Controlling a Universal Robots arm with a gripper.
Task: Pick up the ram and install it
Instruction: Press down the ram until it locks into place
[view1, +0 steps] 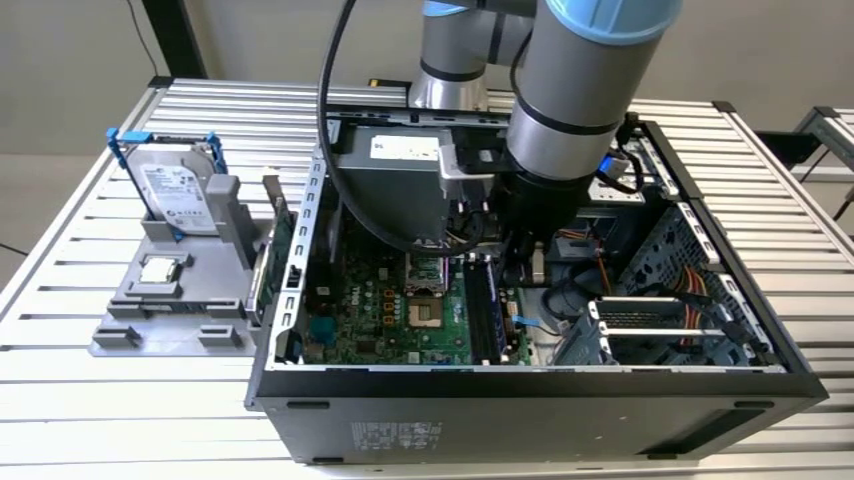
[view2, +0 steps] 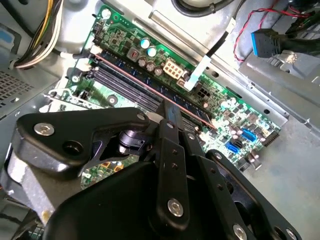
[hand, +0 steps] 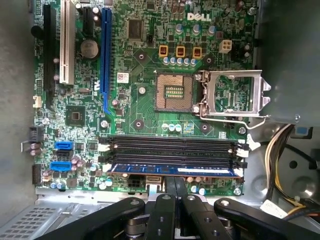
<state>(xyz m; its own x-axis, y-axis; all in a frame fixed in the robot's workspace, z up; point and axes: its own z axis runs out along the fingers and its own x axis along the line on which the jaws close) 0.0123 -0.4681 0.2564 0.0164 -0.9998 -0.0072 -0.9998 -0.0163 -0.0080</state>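
Note:
The ram (hand: 175, 170) is a long narrow stick standing in the motherboard (hand: 145, 115) slot nearest my gripper, beside three empty black slots (hand: 170, 147). In the second wrist view the ram (view2: 130, 80) shows as a thin edge running along those slots. My gripper (hand: 175, 181) sits over the middle of the stick with its fingers shut on the top edge; the second wrist view shows the gripper (view2: 170, 112) there as well. In the exterior view the arm (view1: 574, 110) reaches down into the open computer case (view1: 534, 385).
An open processor socket (hand: 175, 92) with its raised silver bracket (hand: 232, 95) lies beyond the slots. Cable bundles (hand: 280, 155) hang at the case side. Outside the case, a grey fixture (view1: 174, 310) holds a hard drive in a blue frame (view1: 180, 190) and a square silver chip (view1: 158, 268).

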